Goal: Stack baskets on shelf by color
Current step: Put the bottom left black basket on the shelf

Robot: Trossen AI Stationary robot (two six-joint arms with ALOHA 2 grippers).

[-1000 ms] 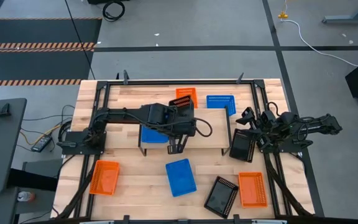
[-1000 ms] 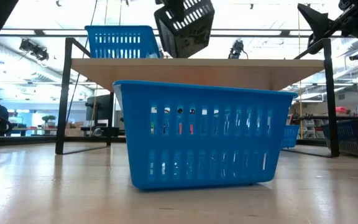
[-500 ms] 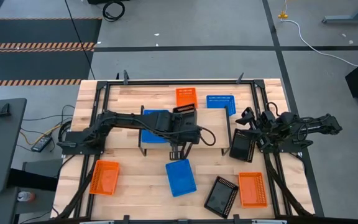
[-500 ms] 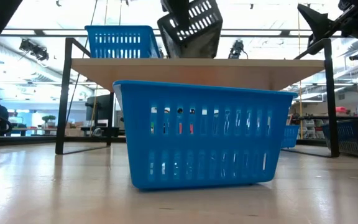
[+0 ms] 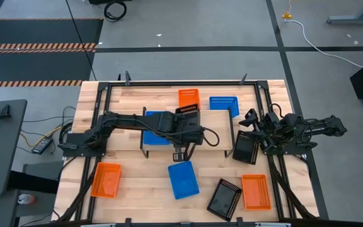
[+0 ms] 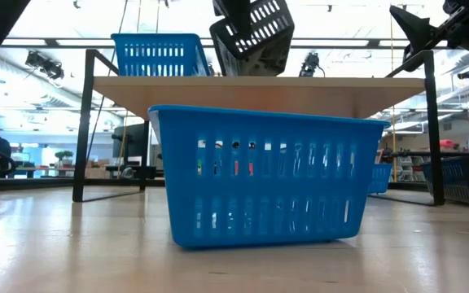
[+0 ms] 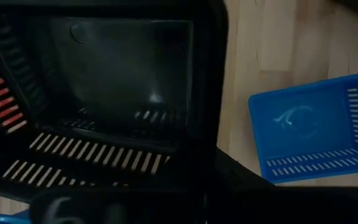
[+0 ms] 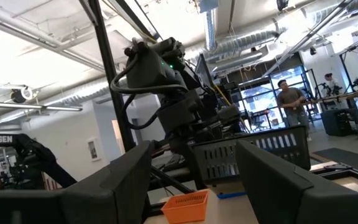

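Note:
My left gripper (image 5: 184,126) reaches over the shelf (image 5: 214,133) and is shut on a black basket (image 6: 252,34), which hangs tilted above the shelf top (image 6: 259,85). The left wrist view looks into the basket's open side (image 7: 123,62). Whether the basket's lowest edge touches the shelf, I cannot tell. A blue basket (image 5: 156,131) stands on the shelf's left part. My right gripper (image 8: 191,186) waits open at the table's right side, pointing slightly up. My left gripper holds the black basket at its upper end (image 6: 236,15), slanting down from above on the table's left side. The dark bottom of the wrist view hides the fingers, so the kind of hold does not show. The basket hangs tilted below the gripper, its slotted wall (image 7: 92,158) nearest the wrist.
On the table lie an orange basket (image 5: 188,98) and a blue one (image 5: 224,104) at the far side, and a black one (image 5: 246,147) by the right arm. Near the front lie orange (image 5: 106,180), blue (image 5: 183,180), black (image 5: 224,198) and orange (image 5: 256,191) baskets.
My left gripper has carried the black basket a little toward the table's right edge and down over the shelf, then stopped. The basket stays tilted. The blue basket on the shelf now shows more from under the arm.

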